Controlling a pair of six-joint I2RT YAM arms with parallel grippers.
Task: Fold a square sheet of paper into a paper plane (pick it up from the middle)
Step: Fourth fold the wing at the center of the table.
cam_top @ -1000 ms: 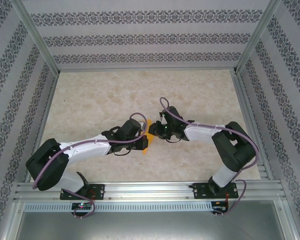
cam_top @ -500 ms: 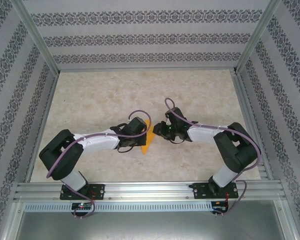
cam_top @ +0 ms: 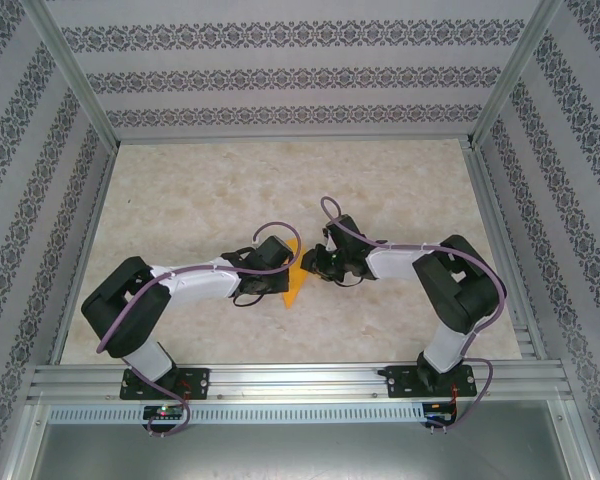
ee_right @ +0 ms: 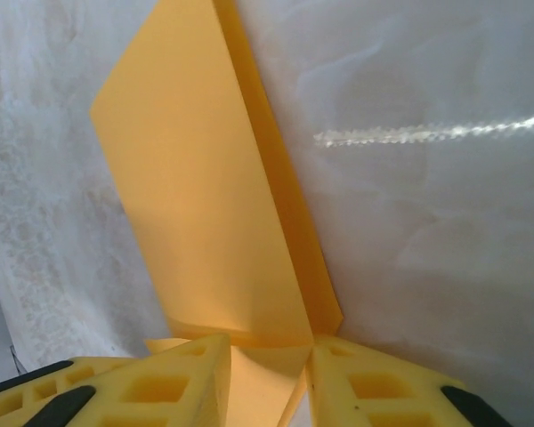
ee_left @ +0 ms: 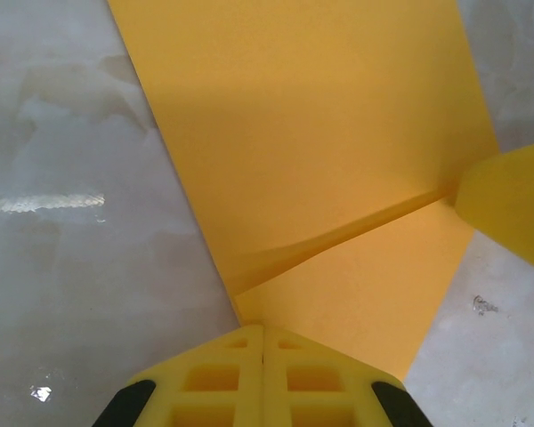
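Top external | paper plane (cam_top: 294, 292) partly hidden; left gripper (cam_top: 286, 271) seemingly pinching it.

The paper plane (cam_top: 292, 290) lies near the middle of the table (cam_top: 200, 190), lengthwise front to back. The left gripper (ee_left: 262, 331) sits at its left edge, tips together on the paper. The right gripper (ee_right: 267, 351) sits just opposite on its right, fingers astride a fold.

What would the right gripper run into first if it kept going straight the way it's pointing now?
The folded orange paper sheet: it lies between the right gripper's parted fingers and stretches ahead. Past it, probably the shut left gripper pinching the same sheet, though depth is unclear.
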